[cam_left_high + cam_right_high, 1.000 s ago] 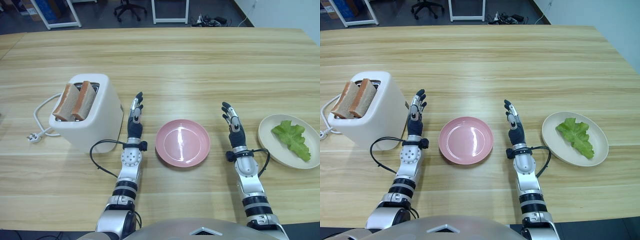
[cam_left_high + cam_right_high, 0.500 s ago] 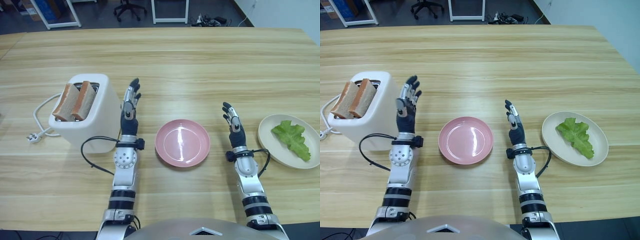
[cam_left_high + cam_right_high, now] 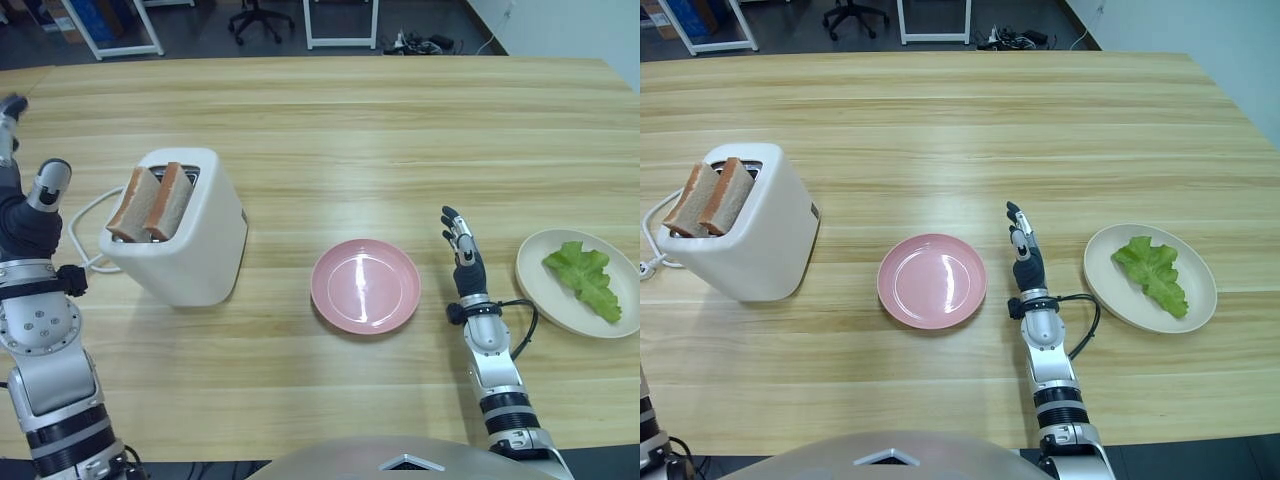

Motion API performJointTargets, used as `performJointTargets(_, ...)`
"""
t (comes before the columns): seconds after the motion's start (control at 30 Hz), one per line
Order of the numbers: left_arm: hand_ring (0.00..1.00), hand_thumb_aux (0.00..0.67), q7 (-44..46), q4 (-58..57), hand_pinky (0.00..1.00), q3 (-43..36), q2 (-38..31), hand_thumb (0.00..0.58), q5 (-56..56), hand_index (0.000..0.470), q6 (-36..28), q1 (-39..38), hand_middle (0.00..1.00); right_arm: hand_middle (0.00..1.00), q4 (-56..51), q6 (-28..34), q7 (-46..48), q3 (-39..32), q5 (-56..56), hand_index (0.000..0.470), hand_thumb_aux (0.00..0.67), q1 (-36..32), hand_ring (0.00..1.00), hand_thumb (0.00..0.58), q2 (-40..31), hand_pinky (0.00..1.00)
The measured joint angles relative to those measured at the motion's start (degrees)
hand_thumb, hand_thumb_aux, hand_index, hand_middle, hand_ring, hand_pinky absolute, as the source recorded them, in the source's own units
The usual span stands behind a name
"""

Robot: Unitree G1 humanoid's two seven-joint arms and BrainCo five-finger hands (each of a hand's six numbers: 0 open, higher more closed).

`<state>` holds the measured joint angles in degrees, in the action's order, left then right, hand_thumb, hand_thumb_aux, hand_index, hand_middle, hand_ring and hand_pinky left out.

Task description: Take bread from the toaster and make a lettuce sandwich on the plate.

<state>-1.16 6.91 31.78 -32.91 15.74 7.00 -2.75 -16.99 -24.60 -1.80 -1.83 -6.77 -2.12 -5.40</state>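
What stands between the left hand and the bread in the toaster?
Nothing solid. The left hand is left of the toaster, fingers open, and the bread sticks up out of the slots on that side. Only the toaster's cord lies on the table in the gap.

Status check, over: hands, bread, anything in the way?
Both hands open, empty: left hand left of toaster, right hand beside pink plate. Two bread slices in slots. Lettuce on beige plate. Nothing blocking.
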Motion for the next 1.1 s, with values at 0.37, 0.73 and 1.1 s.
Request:
performJointTargets(0.37, 0.0, 0.0, -6.0, -16.8, 0.0, -9.8, -2.1, 0.0, 10.2, 0.0, -1.4, 0.1, 0.0, 0.0, 0.2, 0.1, 0.3, -0.1, 0.0, 0.0, 0.0, 0.2, 0.0, 0.0, 0.0, 0.0)
performJointTargets(0.73, 0.0, 0.67, -14.1, -19.0, 0.0, -13.9, -4.5, 0.58, 15.2, 0.47, -3.6, 0.6, 0.0, 0.0, 0.9, 0.4, 0.5, -0.1, 0.0, 0.0, 0.0, 0.6, 0.0, 0.0, 0.0, 0.0)
performJointTargets(1.1, 1.0, 0.67, -28.5, -17.3, 1.0, -15.8, -3.9, 0.58, 18.1, 0.47, 6.3, 0.8, 1.0, 0.0, 0.9, 0.4, 0.5, -0.1, 0.0, 0.0, 0.0, 0.7, 0.0, 0.0, 0.1, 0.0)
